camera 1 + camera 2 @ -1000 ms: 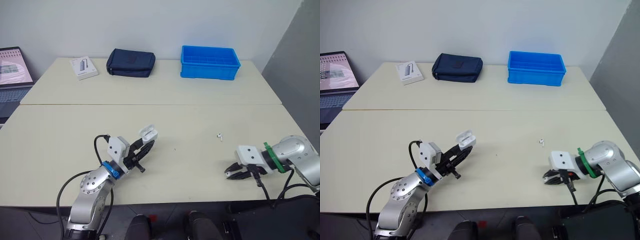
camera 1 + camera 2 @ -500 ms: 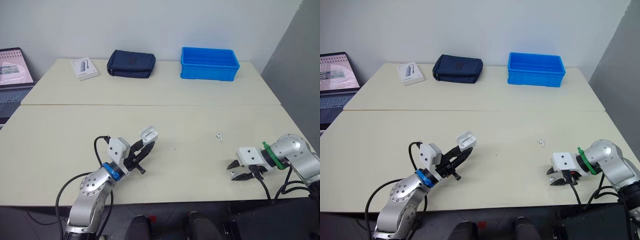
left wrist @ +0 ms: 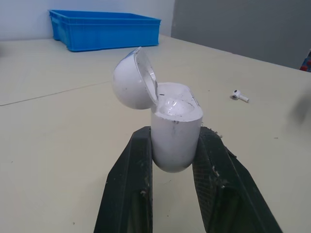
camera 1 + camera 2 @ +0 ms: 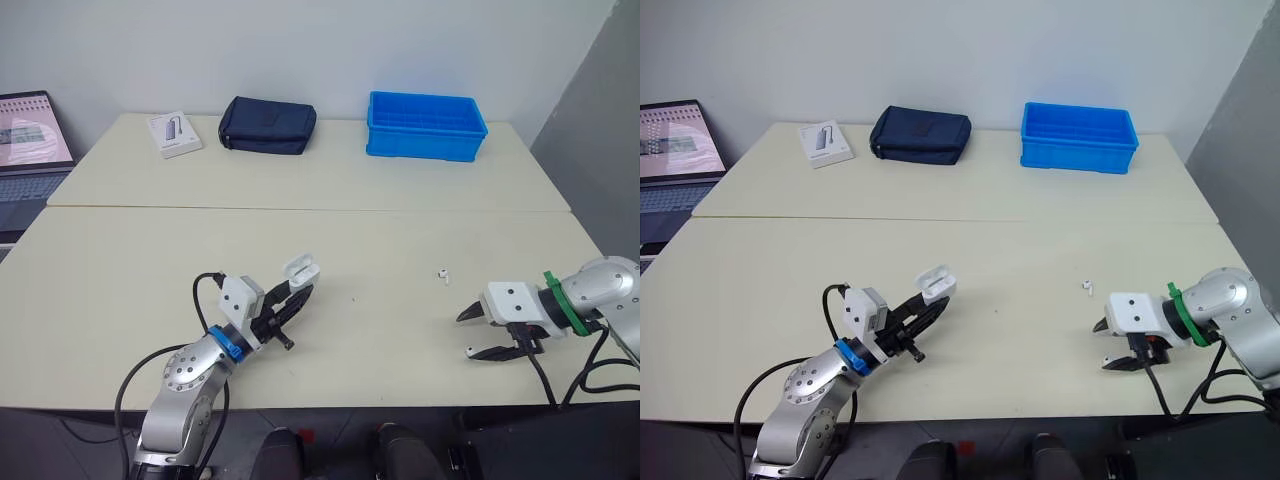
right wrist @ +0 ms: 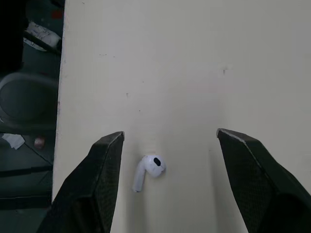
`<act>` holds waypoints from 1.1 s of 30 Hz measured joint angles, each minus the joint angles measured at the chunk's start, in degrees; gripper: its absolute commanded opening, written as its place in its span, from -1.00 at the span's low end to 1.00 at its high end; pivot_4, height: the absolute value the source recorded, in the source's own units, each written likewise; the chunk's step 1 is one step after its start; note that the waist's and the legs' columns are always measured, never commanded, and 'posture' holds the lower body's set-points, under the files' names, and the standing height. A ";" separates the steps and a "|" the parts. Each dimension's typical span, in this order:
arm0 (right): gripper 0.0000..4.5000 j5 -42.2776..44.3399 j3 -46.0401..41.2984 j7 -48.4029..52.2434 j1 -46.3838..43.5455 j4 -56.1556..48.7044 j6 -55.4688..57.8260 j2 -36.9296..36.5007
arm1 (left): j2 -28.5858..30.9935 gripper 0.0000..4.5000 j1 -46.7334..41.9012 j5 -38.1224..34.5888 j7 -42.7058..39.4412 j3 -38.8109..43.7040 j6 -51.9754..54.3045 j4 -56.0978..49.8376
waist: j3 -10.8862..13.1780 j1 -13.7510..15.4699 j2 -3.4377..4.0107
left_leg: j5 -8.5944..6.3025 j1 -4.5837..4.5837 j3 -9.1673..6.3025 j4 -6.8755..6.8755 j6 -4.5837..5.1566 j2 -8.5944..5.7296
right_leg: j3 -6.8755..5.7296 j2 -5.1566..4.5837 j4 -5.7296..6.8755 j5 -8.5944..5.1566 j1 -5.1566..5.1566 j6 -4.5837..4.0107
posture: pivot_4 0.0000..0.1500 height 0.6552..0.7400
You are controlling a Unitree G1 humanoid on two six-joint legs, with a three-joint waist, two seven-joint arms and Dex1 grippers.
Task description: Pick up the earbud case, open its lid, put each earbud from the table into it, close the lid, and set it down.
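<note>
My left gripper (image 4: 293, 298) is shut on the white earbud case (image 3: 176, 132), held up off the table with its lid (image 3: 132, 79) swung open. One white earbud (image 4: 441, 272) lies on the table in the middle right, also seen as the small earbud (image 3: 239, 95) beyond the case. My right gripper (image 4: 466, 335) stands open near the table's front right edge. A second earbud (image 5: 148, 171) lies on the table between its two fingers (image 5: 97, 184), touching neither.
A blue bin (image 4: 426, 126), a dark pouch (image 4: 267, 125) and a small white box (image 4: 174, 134) stand along the back of the table (image 4: 130, 260). A laptop (image 4: 30, 140) sits at far left. The front table edge runs close to the right gripper.
The right gripper's fingers have spread from nearly shut to wide apart. The left gripper and the case have kept still. The camera has shifted a little.
</note>
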 measured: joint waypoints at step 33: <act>0.41 -2.01 9.27 -11.05 -2.31 -4.12 20.08 0.95 | -0.08 -0.67 -0.06 0.18 1.36 -1.26 0.34 0.12 | -0.02 0.38 -0.06 | 0.00 -0.33 0.00 0.13 0.00 -0.07 | 0.00 -0.05 -0.12 0.09 -0.20 0.14 | 1.00 1.00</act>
